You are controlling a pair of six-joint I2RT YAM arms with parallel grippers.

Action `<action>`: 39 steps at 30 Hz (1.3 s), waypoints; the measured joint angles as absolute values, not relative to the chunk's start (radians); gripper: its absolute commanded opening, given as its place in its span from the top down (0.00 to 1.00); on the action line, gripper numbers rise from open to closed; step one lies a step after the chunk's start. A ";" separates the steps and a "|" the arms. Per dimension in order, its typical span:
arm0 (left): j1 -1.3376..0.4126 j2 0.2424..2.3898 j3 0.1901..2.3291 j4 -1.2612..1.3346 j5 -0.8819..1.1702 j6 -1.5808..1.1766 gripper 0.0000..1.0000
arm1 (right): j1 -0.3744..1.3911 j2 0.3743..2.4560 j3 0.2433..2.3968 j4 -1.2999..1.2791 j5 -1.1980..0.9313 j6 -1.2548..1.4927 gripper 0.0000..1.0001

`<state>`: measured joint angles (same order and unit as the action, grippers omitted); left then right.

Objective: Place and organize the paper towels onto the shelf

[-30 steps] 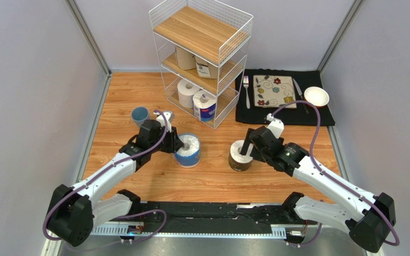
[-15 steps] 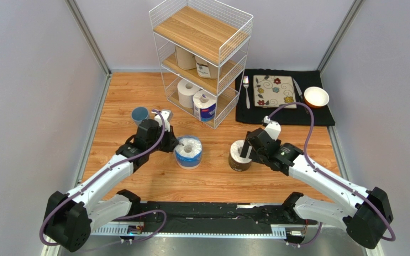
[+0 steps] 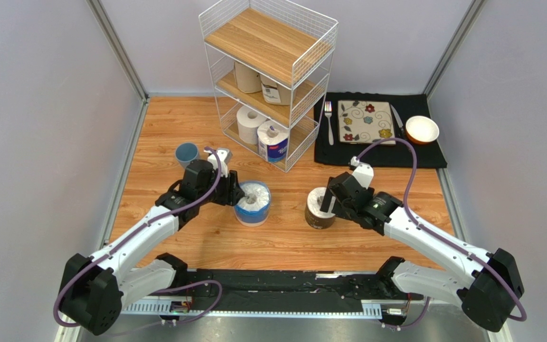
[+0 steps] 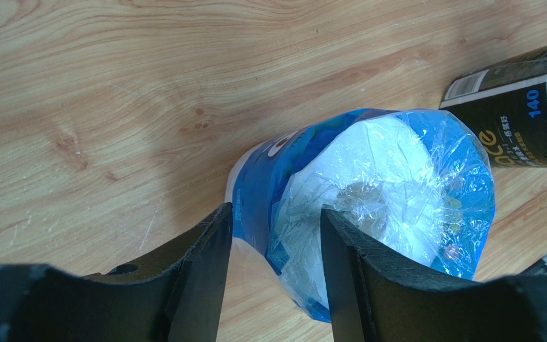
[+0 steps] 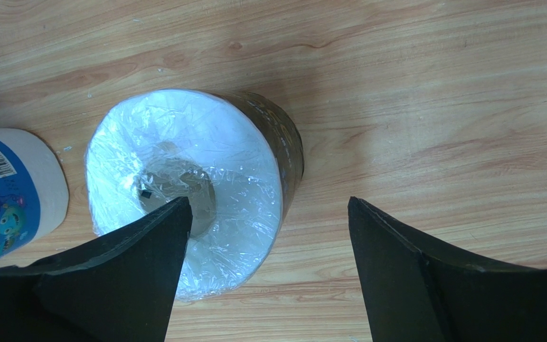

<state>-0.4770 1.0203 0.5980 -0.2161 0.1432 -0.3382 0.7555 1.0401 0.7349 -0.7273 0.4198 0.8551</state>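
The blue-plastic-wrapped roll (image 3: 253, 203) stands slightly tilted on the wooden table. My left gripper (image 3: 237, 194) is part open around its wall: in the left wrist view (image 4: 275, 210) one finger is beside the blue side and the other lies on the clear-wrapped top (image 4: 369, 206). The dark-wrapped roll (image 3: 319, 208) stands upright to the right. My right gripper (image 3: 328, 201) is open above it (image 5: 269, 203), one finger over the core, the other over bare table beside the roll (image 5: 191, 178). The shelf (image 3: 269, 43) holds two tan rolls (image 3: 248, 75) on the middle tier, and a white roll (image 3: 250, 122) and a blue-labelled roll (image 3: 274, 141) on the bottom tier.
A blue cup (image 3: 186, 153) stands left of my left gripper. A black mat (image 3: 426, 157) at the back right carries a floral plate (image 3: 367, 121), a fork (image 3: 328, 120), a knife (image 3: 396, 117) and a bowl (image 3: 422, 130). Grey walls close in both sides.
My left gripper has opened wider at the blue-wrapped roll, which has tipped a little. My right gripper has come down slightly over the dark roll.
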 measured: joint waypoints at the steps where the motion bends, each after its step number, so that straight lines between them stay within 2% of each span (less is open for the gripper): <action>1: -0.477 1.020 0.598 -0.216 0.148 -0.338 0.42 | 0.756 1.040 0.733 -0.728 0.419 0.855 0.16; 14: -0.477 1.002 0.609 -0.236 0.170 -0.339 0.39 | 0.756 1.040 0.732 -0.720 0.416 0.850 0.16; 28: -0.478 0.961 0.717 -0.311 0.164 -0.331 0.38 | 0.756 1.038 0.720 -0.718 0.417 0.847 0.16; 31: -0.487 0.989 0.735 -0.343 0.162 -0.314 0.34 | 0.756 1.036 0.719 -0.716 0.417 0.847 0.16; 32: -0.495 1.003 0.743 -0.354 0.155 -0.306 0.30 | 0.756 1.035 0.718 -0.715 0.417 0.847 0.16; 39: -0.546 1.047 0.759 -0.380 0.129 -0.279 0.29 | 0.756 1.033 0.717 -0.714 0.417 0.847 0.16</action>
<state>-0.5457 1.0473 0.7589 -0.3801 0.1287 -0.2790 0.7555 1.0332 0.7170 -0.7143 0.4168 0.8467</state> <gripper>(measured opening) 0.709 0.842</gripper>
